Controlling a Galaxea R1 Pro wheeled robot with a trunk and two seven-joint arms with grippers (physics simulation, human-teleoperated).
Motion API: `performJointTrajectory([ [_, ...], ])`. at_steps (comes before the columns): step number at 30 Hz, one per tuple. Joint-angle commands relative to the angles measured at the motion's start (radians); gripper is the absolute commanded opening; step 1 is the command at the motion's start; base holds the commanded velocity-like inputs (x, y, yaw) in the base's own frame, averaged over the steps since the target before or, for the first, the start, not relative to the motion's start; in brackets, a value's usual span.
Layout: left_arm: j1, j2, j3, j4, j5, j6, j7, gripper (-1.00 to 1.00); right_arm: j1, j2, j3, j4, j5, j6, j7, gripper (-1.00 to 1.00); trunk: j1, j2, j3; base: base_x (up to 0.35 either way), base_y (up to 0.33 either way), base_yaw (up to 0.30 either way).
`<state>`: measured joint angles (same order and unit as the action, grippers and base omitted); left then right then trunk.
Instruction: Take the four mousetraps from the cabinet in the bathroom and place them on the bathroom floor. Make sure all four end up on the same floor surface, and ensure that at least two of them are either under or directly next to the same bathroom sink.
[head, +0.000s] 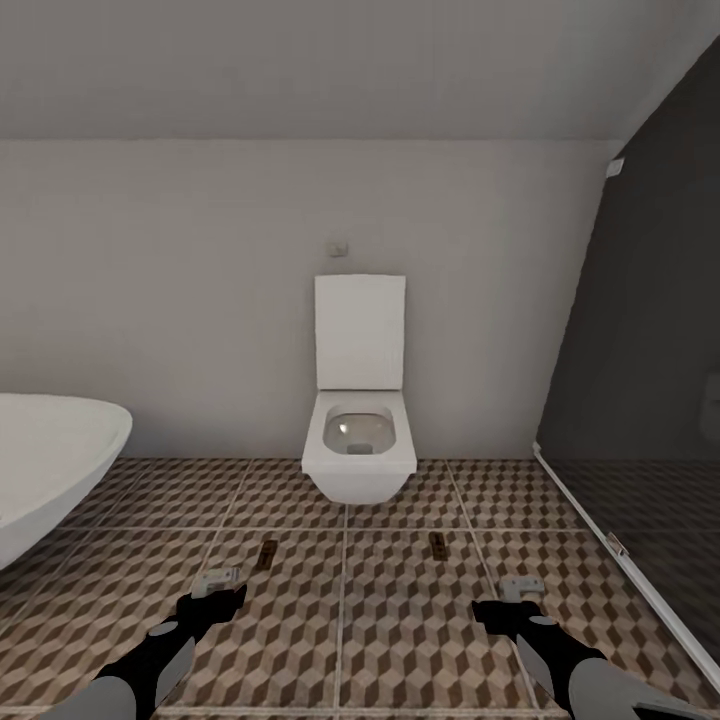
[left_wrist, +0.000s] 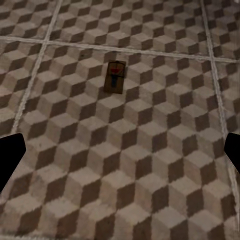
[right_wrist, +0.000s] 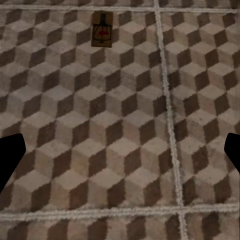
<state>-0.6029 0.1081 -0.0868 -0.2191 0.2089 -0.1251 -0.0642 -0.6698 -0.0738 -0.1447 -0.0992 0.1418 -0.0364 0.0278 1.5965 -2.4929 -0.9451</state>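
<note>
- Floor: the bathroom floor of large square tiles patterned with brown, beige and white cubes and pale grout lines runs from the near edge of the head view to the back wall.
- Task items: two small flat brown wooden mousetraps with dark metal parts lie flat on the tiles. From the toilet, the left mousetrap sits at about 7 o'clock and the right mousetrap at about 5 o'clock. They are well apart, each on its own tile.
- Left wrist view: the left mousetrap lies lengthwise on the tile, just beside a grout line, untouched.
- Right wrist view: the right mousetrap lies near a grout crossing, untouched.
- Left gripper: hangs above the floor near the left mousetrap, fingers spread wide and holding nothing.
- Right gripper: hangs above the floor, at about 4 o'clock from the right mousetrap, fingers spread wide and holding nothing.
- Fixtures: a white wall-hung toilet with raised lid stands at the back wall; a white rounded bathtub rim lies at 9 o'clock; a dark glass shower panel stands at 3 o'clock.
</note>
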Motion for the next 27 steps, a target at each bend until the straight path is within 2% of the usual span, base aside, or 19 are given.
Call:
performJointTrajectory([
  [1, -0.001, 0.001, -0.008, 0.001, 0.010, -0.004, -0.002, 1.00, -0.001, 0.000, -0.009, 0.001, 0.010, -0.004, 0.003, 1.00, -0.004, 0.007, 0.002, 0.000, 0.000, 0.000],
  [27, 0.000, 0.001, -0.008, 0.003, 0.010, -0.004, 0.000, 1.00, -0.001, 0.000, -0.008, 0.001, 0.010, -0.005, 0.002, 1.00, -0.104, 0.189, 0.084, 0.000, 0.000, 0.000],
])
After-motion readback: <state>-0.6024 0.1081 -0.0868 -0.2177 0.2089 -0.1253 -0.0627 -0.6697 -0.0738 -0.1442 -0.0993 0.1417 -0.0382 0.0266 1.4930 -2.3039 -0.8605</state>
